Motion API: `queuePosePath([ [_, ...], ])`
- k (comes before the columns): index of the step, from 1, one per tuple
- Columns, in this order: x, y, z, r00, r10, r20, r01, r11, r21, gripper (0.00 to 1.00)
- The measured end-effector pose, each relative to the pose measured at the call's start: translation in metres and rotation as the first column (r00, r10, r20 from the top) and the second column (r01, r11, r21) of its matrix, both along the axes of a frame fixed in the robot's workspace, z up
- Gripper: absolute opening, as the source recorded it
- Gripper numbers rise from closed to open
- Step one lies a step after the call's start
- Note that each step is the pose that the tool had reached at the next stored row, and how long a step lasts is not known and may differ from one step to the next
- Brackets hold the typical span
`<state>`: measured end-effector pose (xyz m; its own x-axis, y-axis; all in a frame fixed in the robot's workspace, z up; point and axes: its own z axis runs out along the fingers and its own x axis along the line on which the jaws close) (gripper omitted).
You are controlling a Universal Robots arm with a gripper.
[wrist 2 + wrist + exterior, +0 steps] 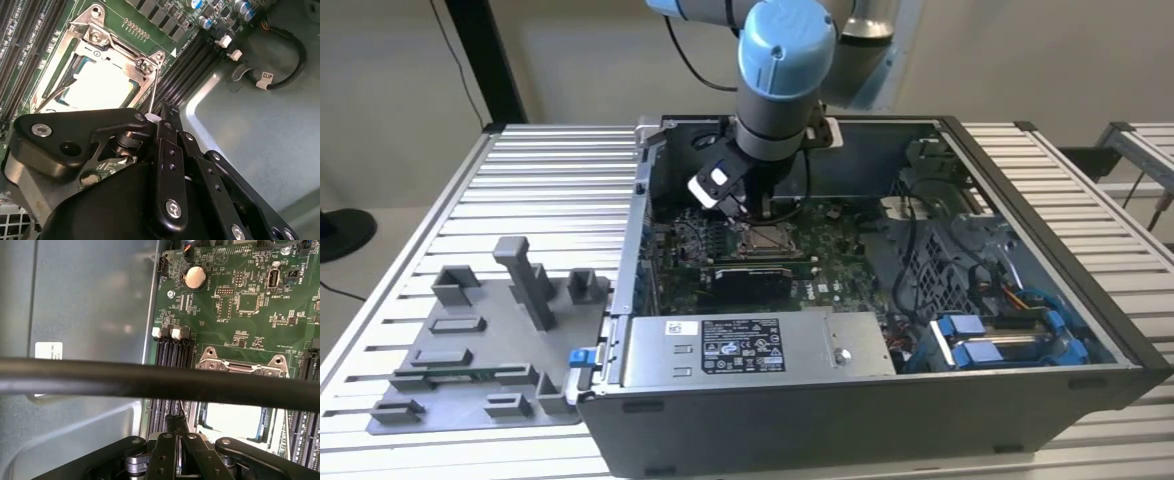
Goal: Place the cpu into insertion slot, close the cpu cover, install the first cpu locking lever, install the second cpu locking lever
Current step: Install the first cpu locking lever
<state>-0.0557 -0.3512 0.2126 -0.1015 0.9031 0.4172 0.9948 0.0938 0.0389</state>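
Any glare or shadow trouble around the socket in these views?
Second wrist view: glare washes out the silvery-tan square cpu top, and a soft bright patch sits on the grey metal case panel. First wrist view: a thick black cable crosses in front of the silvery metal cpu cover. Exterior view: even room light, but the green circuit board lies in the case's shadow.
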Motion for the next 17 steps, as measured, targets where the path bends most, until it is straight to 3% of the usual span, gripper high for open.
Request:
queuePosePath([
  [5, 0.0008, -0.0001, -0.0013, 1.0, 0.0, -0.0013, 0.0, 1.0, 0.0003, 0.0],
  [17, 0.0111, -0.0015, -0.0061, 0.9999, 0.0, -0.0108, 0.0, 1.0, 0.0001, 0.0],
])
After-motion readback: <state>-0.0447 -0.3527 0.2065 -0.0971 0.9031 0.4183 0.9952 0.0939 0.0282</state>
